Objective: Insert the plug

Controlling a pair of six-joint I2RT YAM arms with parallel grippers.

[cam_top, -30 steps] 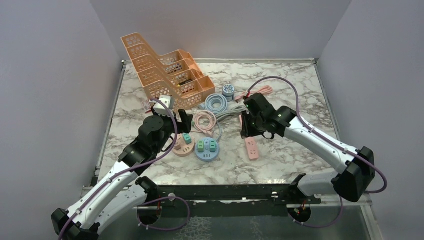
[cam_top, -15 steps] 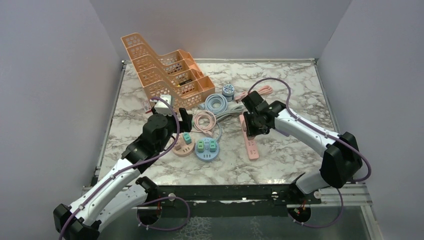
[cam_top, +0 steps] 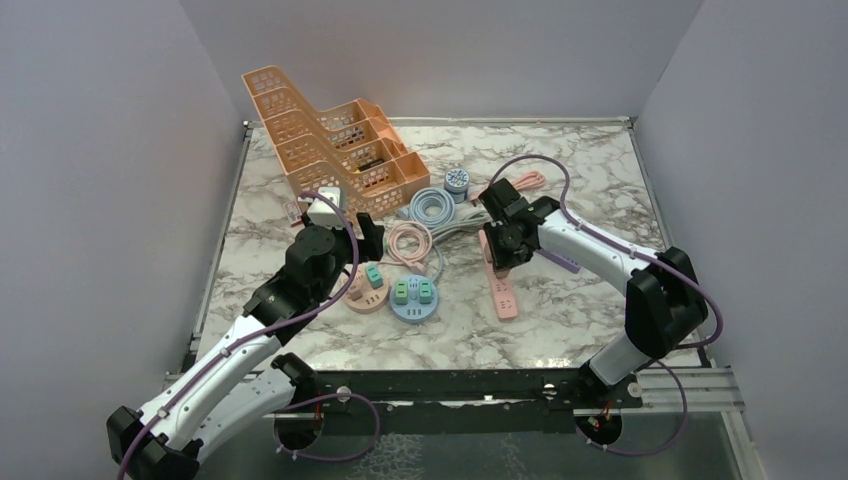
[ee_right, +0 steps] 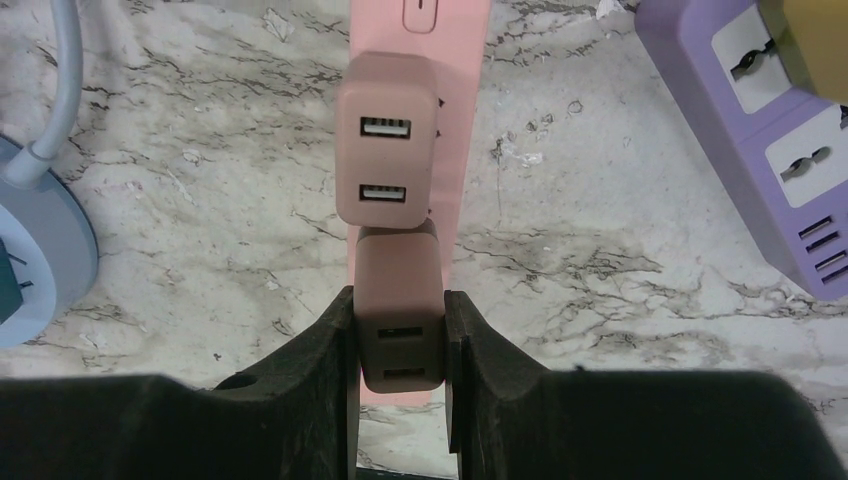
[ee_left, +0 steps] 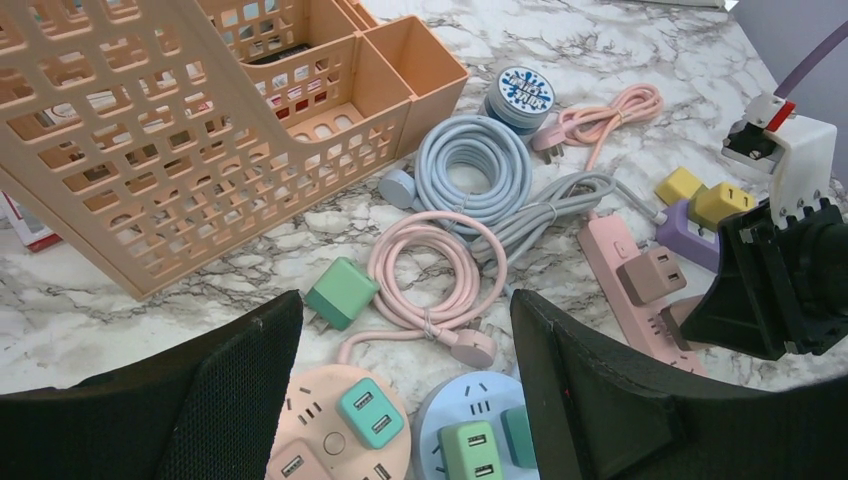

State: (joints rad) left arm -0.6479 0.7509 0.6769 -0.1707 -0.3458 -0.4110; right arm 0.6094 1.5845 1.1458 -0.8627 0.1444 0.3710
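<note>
Dusty-pink plug [ee_right: 399, 300] clamped in the right gripper [ee_right: 398, 335] over the pink power strip [ee_right: 455, 100]; prongs need squaring to a socket before a straight press. Left gripper [ee_left: 405, 310] gapes wide.

Top external: fixed high behind the arm bases, angled down and forward, takes in the whole counter [cam_top: 560, 330] to its far edge.

Left wrist: low and oblique, faces the far edge, mid-range past the orange rack [ee_left: 400, 55].

Right wrist: straight down, very close on the pink plug [ee_right: 399, 320] and pink power strip [ee_right: 460, 100].

All three views share that strip.
</note>
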